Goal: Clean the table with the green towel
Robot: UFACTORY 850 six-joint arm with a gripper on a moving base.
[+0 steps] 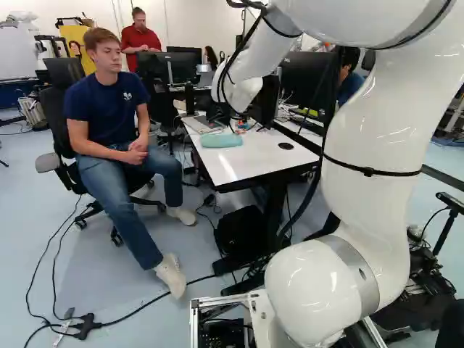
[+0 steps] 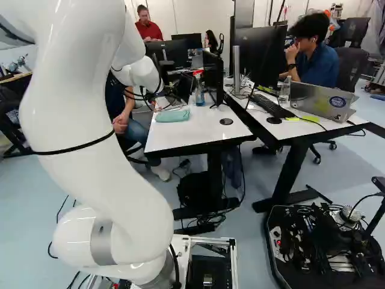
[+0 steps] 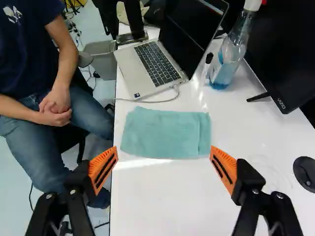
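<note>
Your gripper [image 1: 230,119] has its fingers wide apart, with the folded green towel [image 3: 165,132] ahead. Past the towel, you see a laptop [image 3: 155,64] and spray bottle [image 3: 229,56].

Wrist view: capitals VIZIO, pale, on the lower corner of the black monitor [image 3: 295,59], ahead of the end effector [image 2: 157,103] and off to the side away from the seated person [image 3: 59,105]. The only word I can make out.

Open laptop [image 3: 129,73] ahead of the end effector: dark sticker on the palm rest, keys marked, both too small to read.

Person's dark blue shirt [image 3: 22,54], off to the other side of the end effector: white emblem, lettering unclear.

Second laptop [image 2: 316,101], well apart from the end effector: round blue sticker, wording illegible.
</note>
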